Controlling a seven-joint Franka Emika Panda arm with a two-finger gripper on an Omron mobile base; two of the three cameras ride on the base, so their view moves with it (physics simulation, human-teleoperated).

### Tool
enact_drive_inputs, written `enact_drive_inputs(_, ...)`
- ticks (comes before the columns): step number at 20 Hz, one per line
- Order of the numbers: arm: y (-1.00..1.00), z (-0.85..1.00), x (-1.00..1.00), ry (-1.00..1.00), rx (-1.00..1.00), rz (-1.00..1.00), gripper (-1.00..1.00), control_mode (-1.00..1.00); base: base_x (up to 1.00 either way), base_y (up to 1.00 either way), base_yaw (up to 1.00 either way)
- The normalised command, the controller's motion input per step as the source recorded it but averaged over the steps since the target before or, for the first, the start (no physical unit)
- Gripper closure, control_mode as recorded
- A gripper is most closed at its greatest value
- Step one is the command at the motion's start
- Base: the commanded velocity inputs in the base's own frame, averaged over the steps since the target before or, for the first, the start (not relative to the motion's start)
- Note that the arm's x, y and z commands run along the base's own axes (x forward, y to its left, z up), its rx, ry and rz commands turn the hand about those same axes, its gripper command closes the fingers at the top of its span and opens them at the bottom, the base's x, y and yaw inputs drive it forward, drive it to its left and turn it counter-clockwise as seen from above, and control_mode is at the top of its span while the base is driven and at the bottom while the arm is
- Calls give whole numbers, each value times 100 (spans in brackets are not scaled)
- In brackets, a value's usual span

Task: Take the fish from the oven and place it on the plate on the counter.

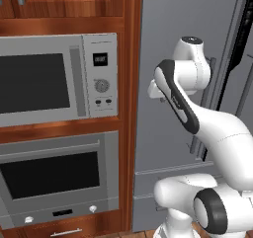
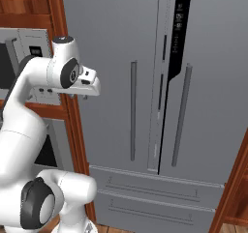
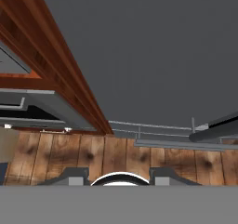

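Grey steel fronts the oven [image 1: 59,178], which we take as our landmark: it sits built into the reddish-brown wooden cabinet column [image 1: 129,108], its door closed, with a dark glass window, a long bar handle across the top and white knobs along the lower edge. Directly above the oven we see the grey microwave [image 1: 58,79] with its keypad and dial. To the right of the oven, past the wooden column, stands the tall grey refrigerator [image 2: 145,82] with vertical bar handles. We cannot see the fish; the closed oven door hides the interior. Our white arm [image 1: 197,113] rises to the right of the oven, in front of the refrigerator, with the wrist folded up at about microwave height. In the hand view the pincer [image 3: 120,177] points down at the wooden floor [image 3: 93,155], to the right of the oven's lower edge; its two finger tips stand apart with nothing between them.
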Motion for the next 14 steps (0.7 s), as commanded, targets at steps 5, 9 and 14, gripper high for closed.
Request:
enact_drive_inputs(5, 1, 0, 0, 1, 0, 0, -100, -100, 0, 0, 0)
enact_drive_inputs(9, 4, -4, -1, -2, 0, -2, -100, -100, 0, 0, 0)
enact_drive_inputs(14, 90, 12, -54, -19, -16, 8, -100, -100, 0, 0, 0)
